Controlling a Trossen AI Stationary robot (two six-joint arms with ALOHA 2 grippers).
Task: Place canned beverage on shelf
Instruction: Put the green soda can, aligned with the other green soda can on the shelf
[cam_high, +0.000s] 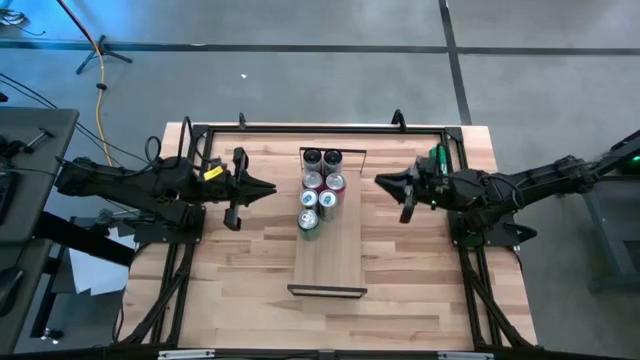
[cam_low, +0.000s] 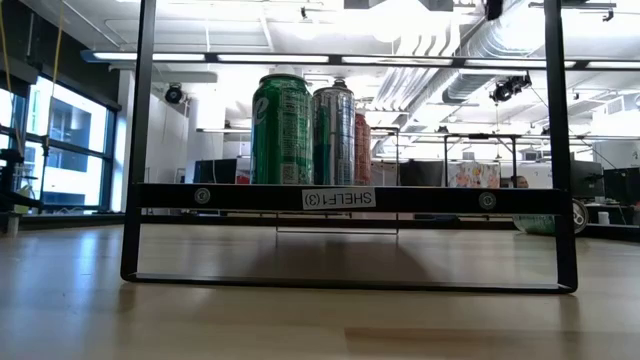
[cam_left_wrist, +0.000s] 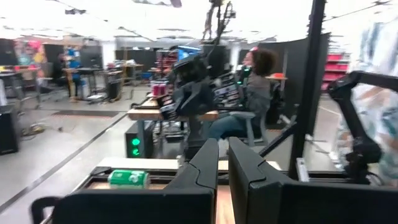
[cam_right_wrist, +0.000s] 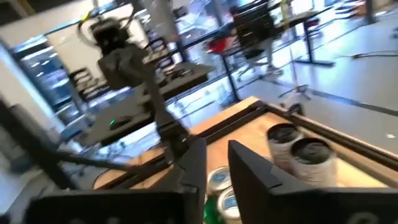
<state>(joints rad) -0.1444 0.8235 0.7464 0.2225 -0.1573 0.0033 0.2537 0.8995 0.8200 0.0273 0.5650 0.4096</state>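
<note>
Pale wood fills most of the high view: the wide worktop (cam_high: 240, 290), and down its middle the narrower shelf (cam_high: 330, 262) with a dark frame at each short end.

At centre left, the left hand (cam_high: 268, 189) hangs over the worktop with its tip aimed at the shelf; its fingers are closed on nothing.

In the middle, the cans (cam_high: 320, 190) stand packed in two short rows on the upper half of the shelf, seven or so, the grey-topped pair nearest the top edge and a green one (cam_high: 309, 222) lowest. The lower half of the board is bare. In the low view the green can (cam_low: 281, 128) and a silver one (cam_low: 334, 134) stand upright on the board above the label.

At centre right, the right hand (cam_high: 384, 182) hovers just beside the cans, apart from them and carrying nothing. Its fingers show a narrow gap in the right wrist view, but I cannot tell whether they are opening.

One green can still lies off the shelf, at the worktop's right, and the risk now is in the right hand's moves. The right hand sits close to the nearest cans, but well above them; a low swing toward the middle could clip one, and tightly packed as they are, one tipping would likely topple its neighbours off the narrow board.
</note>
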